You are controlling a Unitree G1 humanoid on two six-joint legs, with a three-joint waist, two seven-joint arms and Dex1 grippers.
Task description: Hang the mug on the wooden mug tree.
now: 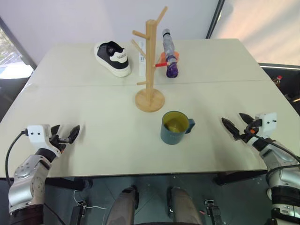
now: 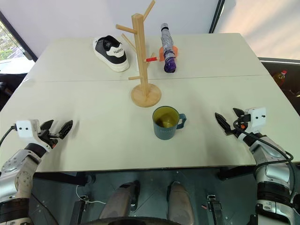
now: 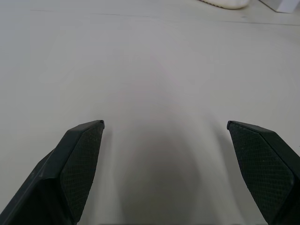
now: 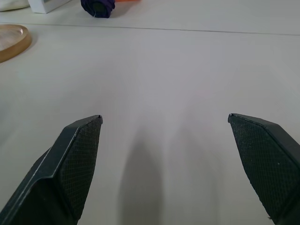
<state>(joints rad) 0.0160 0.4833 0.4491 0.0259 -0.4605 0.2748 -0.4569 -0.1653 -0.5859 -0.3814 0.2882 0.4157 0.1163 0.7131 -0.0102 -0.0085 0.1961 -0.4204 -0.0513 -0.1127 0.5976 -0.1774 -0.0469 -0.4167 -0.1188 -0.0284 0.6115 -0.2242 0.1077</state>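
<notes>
Left eye view: mug (image 1: 174, 127) upright near mug tree (image 1: 150, 65); sneaker (image 1: 112, 58), umbrella (image 1: 169, 59) behind; both grippers wide, empty.

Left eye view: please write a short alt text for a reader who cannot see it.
A teal mug stands upright on a pale table, in front of a wooden mug tree, handle to the robot's right. The open left gripper and right gripper are at the near corners, both empty. Behind lie a sneaker and a purple umbrella.
</notes>
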